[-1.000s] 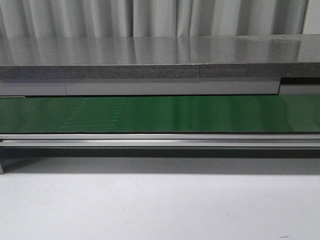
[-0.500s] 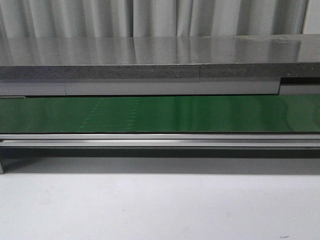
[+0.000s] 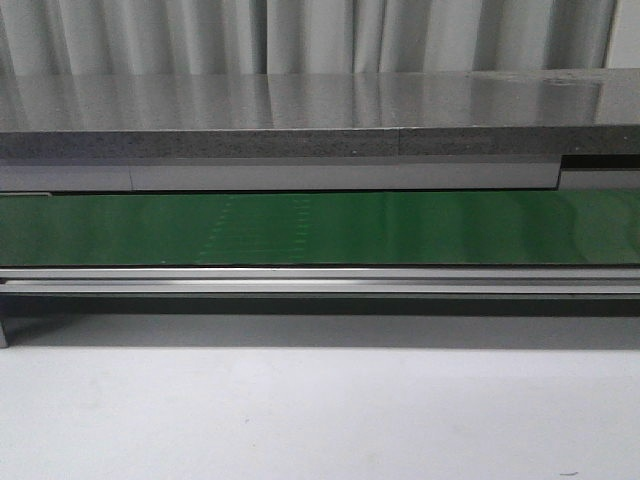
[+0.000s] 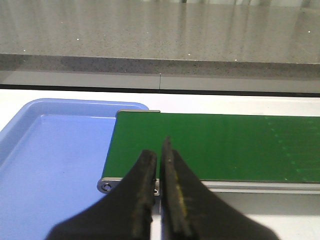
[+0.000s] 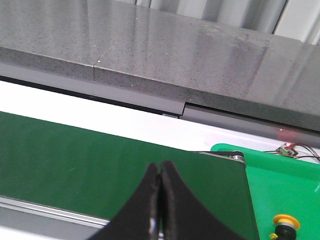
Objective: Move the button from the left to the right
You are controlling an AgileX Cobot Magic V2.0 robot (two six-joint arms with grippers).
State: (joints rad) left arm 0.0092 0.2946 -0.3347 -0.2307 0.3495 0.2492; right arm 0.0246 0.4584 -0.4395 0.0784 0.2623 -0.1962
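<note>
Sitting in the bright green plastic tray (image 5: 295, 185) by the right end of the long green belt (image 3: 320, 228) is the little button with a round yellow cap on a black body (image 5: 285, 223). That tray is on the right side, so the job looks done, or nearly done. The pale blue tray (image 4: 45, 165) at the left end holds nothing I can see. The left gripper (image 4: 159, 159) and the right gripper (image 5: 159, 172) are both pressed together, holding nothing.
</note>
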